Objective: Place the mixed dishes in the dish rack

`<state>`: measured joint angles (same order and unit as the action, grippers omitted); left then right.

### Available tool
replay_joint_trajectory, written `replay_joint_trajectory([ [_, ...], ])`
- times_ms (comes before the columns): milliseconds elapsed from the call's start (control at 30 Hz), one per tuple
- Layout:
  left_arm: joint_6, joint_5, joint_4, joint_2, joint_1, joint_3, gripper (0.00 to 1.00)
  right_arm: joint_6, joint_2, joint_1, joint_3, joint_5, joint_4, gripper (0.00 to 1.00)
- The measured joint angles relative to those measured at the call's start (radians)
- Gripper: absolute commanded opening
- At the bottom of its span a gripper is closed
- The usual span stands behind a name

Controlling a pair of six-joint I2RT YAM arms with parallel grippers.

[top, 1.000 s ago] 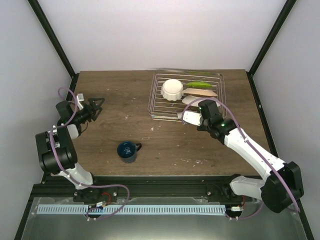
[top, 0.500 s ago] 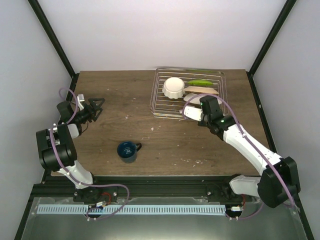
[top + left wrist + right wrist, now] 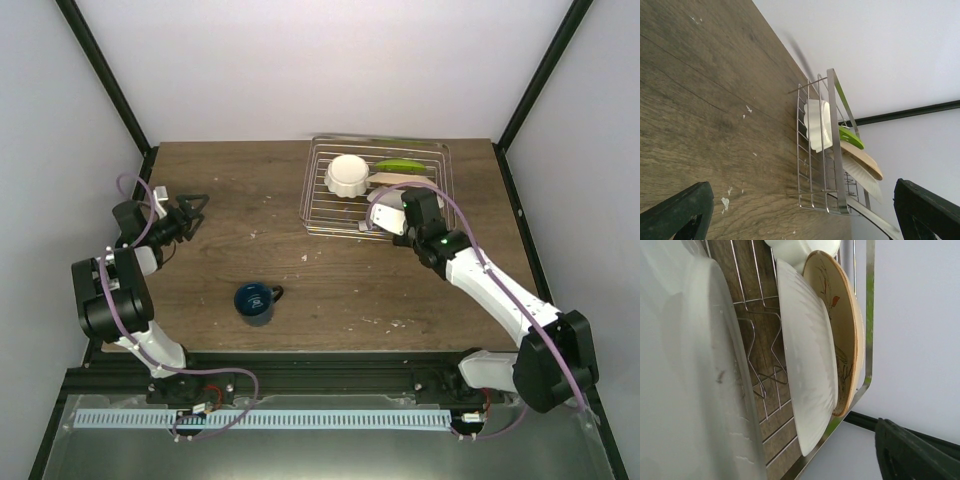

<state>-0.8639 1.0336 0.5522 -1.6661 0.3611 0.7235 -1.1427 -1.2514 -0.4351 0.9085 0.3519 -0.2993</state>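
Note:
The dish rack (image 3: pixel 306 214) stands at the back right. In it are the white scalloped bowl (image 3: pixel 347 177), the lime-green plate (image 3: pixel 400 165), the beige floral plate, a white plate and the white square plate (image 3: pixel 383 197), the plates on edge. In the right wrist view the white plate (image 3: pixel 810 370) leans on the floral plate (image 3: pixel 842 325). My right gripper (image 3: pixel 812 465) is open around the white square plate, with a gap between the two white plates. The dark blue mug (image 3: pixel 256 302) sits upright on the table, front left. My left gripper (image 3: pixel 193 214) is open and empty at the far left.
The left wrist view looks across the wood table (image 3: pixel 700 100) to the rack (image 3: pixel 840 110), with the bowl (image 3: pixel 817 122) and plates on edge. Wire dividers (image 3: pixel 760 355) rise from the rack floor beside the white plate. Black frame posts stand at both back corners.
My right gripper carried the white square plate further into the rack, stood it in front of the other white plate and opened its jaws. The left arm has not moved.

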Motion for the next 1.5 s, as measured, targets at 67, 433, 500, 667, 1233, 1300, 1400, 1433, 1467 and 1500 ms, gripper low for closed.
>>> replay_joint_trajectory([
  [67, 0.000, 0.000, 0.000, 0.000, 0.000, 0.003, 1.00, 0.002, 0.000, 0.001, 0.000, 0.000, -0.004, 0.87],
  [433, 0.000, 0.000, 0.000, 0.000, 0.000, 0.004, 1.00, 0.005, 0.040, 0.005, -0.021, -0.021, -0.006, 0.99],
  [500, 0.000, 0.000, 0.000, 0.000, 0.000, 0.004, 1.00, 0.007, 0.047, 0.005, -0.028, -0.034, -0.013, 1.00],
  [667, 0.006, -0.002, -0.010, 0.000, 0.000, 0.007, 1.00, 0.007, 0.069, 0.006, -0.052, -0.064, -0.023, 0.99],
  [1233, 0.299, -0.214, -0.583, 0.244, -0.116, 0.051, 1.00, 0.087, 0.071, -0.119, -0.004, -0.236, -0.115, 1.00],
  [1300, 0.322, -0.246, -0.651, 0.291, -0.119, 0.051, 1.00, 0.106, 0.059, -0.162, 0.027, -0.263, -0.115, 1.00],
  [1400, 0.353, -0.292, -0.759, 0.362, -0.126, 0.050, 1.00, 0.129, 0.040, -0.220, 0.064, -0.298, -0.112, 1.00],
  [1433, 0.360, -0.302, -0.788, 0.380, -0.127, 0.050, 1.00, 0.136, 0.032, -0.235, 0.077, -0.308, -0.111, 1.00],
  [1467, 0.369, -0.314, -0.819, 0.397, -0.128, 0.050, 1.00, 0.144, 0.021, -0.247, 0.093, -0.320, -0.110, 1.00],
  [1500, 0.375, -0.325, -0.851, 0.413, -0.129, 0.050, 1.00, 0.154, 0.010, -0.256, 0.109, -0.335, -0.108, 1.00],
])
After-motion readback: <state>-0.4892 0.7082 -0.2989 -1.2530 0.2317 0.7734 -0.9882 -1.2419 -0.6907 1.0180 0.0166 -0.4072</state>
